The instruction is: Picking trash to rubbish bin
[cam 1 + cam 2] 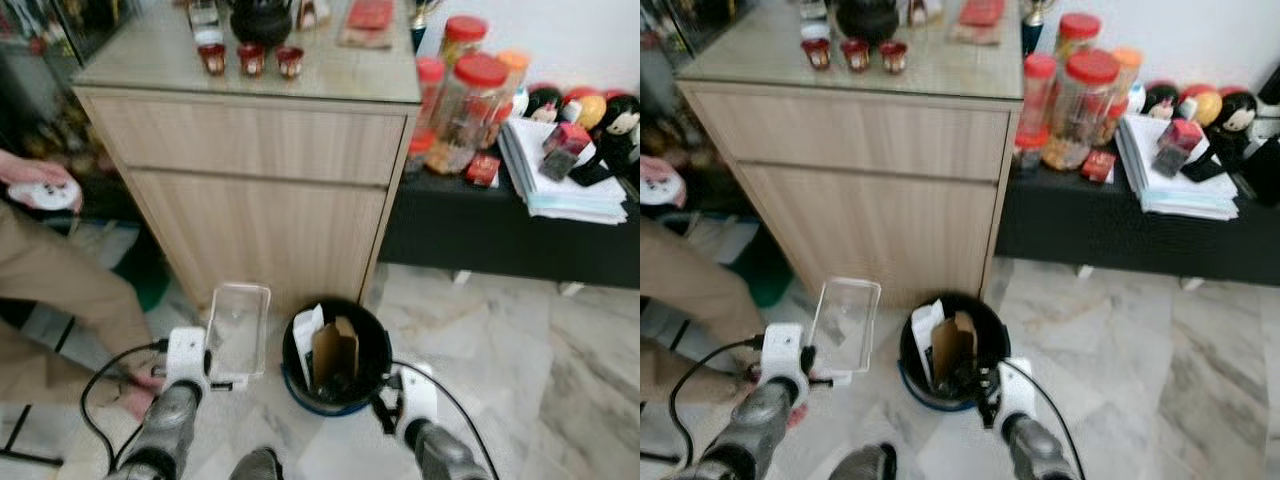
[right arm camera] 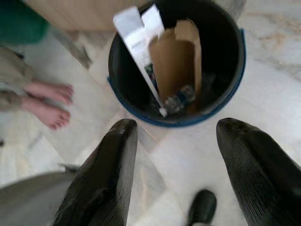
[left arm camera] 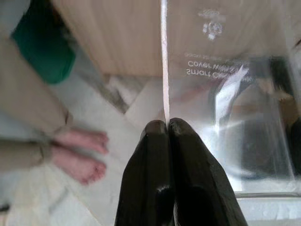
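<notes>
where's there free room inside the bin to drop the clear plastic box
The black bin is crowded on its left and middle, where a white carton and a brown cardboard piece stand upright. Its right side, between the cardboard and the rim, looks open. The left gripper pinches the clear plastic box beside the bin's left rim.

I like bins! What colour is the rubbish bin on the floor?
The rubbish bin is black with a blue band outside, best seen in the right wrist view.

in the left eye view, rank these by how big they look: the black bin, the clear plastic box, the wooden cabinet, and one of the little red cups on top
1. wooden cabinet, by far the largest.
2. black bin.
3. clear plastic box, pinched by the left gripper; narrower than the bin, though similar in height.
4. little red cup, smallest, but it sits nearer to the camera.
</notes>
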Motion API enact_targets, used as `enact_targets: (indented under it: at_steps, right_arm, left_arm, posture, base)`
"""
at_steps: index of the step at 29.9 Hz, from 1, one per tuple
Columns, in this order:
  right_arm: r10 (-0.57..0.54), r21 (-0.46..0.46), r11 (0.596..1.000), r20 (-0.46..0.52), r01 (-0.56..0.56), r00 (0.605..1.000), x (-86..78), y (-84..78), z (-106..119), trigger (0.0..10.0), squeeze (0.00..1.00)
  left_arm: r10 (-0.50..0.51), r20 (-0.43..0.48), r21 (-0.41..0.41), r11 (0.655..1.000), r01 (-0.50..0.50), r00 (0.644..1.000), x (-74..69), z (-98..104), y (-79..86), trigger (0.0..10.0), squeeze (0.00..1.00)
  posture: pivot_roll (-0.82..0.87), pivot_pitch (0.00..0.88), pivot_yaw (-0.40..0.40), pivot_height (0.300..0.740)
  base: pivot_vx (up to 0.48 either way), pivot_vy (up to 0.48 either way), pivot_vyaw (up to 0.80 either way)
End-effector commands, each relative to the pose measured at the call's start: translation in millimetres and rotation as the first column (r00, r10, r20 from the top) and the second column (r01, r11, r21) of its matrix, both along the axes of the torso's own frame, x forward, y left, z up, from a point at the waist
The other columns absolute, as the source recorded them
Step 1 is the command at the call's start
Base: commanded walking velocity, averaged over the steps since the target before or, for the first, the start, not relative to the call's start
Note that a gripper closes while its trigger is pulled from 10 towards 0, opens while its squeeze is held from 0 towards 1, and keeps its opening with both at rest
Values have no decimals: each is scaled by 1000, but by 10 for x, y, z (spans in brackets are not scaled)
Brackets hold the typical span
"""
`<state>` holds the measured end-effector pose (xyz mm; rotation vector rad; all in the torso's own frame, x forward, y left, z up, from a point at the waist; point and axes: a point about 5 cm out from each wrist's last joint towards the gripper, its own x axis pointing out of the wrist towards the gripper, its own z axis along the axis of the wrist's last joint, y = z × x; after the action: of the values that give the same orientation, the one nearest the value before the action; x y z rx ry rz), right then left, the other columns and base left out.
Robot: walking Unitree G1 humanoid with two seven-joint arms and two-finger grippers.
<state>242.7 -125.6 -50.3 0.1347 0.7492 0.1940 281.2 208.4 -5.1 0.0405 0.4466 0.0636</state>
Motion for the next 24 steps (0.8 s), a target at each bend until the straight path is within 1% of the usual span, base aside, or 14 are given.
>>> enact_targets:
  at_steps: [1,18,21,23,24]
  right_arm:
    - [-20,-21,1000,-21,20,1000,-65,-108,-48,10000,0]
    - [-28,-17,999,-32,27,999,-73,-107,-56,10000,0]
    - [-22,-16,1000,-33,21,999,-75,-99,-57,10000,0]
    - [-7,-11,1000,-38,7,999,-80,-82,-60,10000,0]
    - [-7,-11,1000,-38,7,999,-80,-82,-60,10000,0]
  left_arm:
    - [-15,-6,-13,1000,15,1000,-2,-20,-75,10000,0]
    - [-31,-11,-13,999,31,999,-2,-24,-88,10000,0]
    - [-53,-12,-16,998,53,998,-1,-27,-118,10000,0]
    - [-89,-35,-17,996,88,995,-6,-49,-170,10000,0]
    - [-89,-35,-17,996,88,995,-6,-49,-170,10000,0]
  posture:
    - [139,194,-46,740]
    - [141,196,-45,740]
    - [141,196,-45,740]
    - [140,195,-44,740]
    - [140,195,-44,740]
  base:
    - [330,0,0]
    - [323,0,0]
    - [0,0,0]
    - [0,0,0]
    - [0,0,0]
